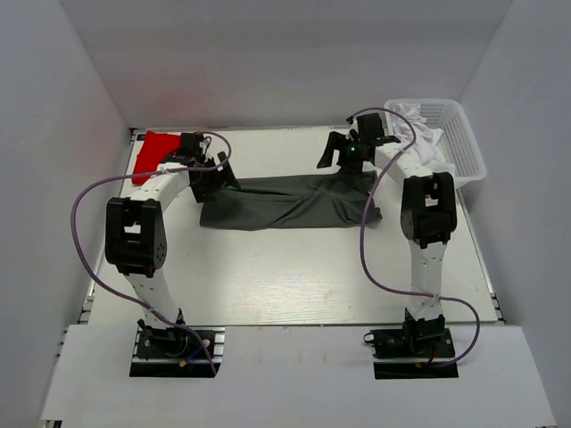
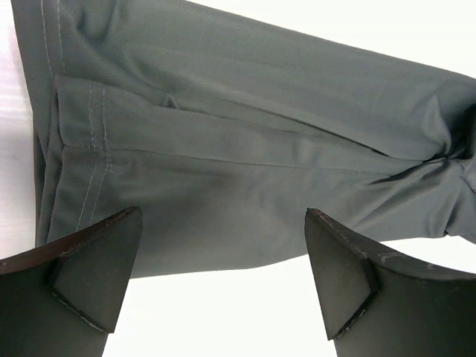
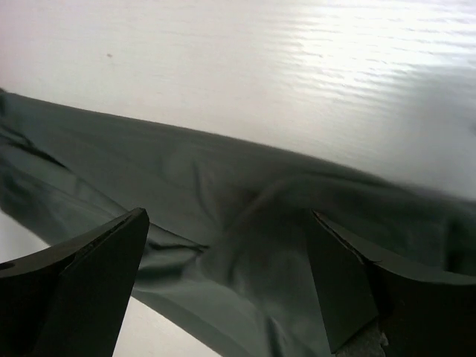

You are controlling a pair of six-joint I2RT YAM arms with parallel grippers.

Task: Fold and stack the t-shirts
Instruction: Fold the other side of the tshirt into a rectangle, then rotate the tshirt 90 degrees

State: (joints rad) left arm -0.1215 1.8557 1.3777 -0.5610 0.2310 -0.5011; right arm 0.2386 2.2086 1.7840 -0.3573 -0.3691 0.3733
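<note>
The dark grey t-shirt (image 1: pixel 290 202) lies in the middle of the table, folded into a long wrinkled band running left to right. The red t-shirt (image 1: pixel 153 153) lies folded flat at the far left, partly behind the left arm. My left gripper (image 1: pixel 214 171) hovers open over the band's left end; the left wrist view shows the hemmed grey cloth (image 2: pixel 245 149) below the gripper (image 2: pixel 223 210), with nothing between its fingers (image 2: pixel 97 268). My right gripper (image 1: pixel 353 150) hangs open above the band's right end, where creased grey fabric (image 3: pixel 223 178) lies under the gripper (image 3: pixel 228 214).
A white mesh basket (image 1: pixel 464 134) holding white cloth stands at the back right corner. White walls enclose the table on three sides. Purple cables (image 1: pixel 85 205) loop off both arms. Bare tabletop (image 1: pixel 285 276) stretches between the shirt and the arm bases.
</note>
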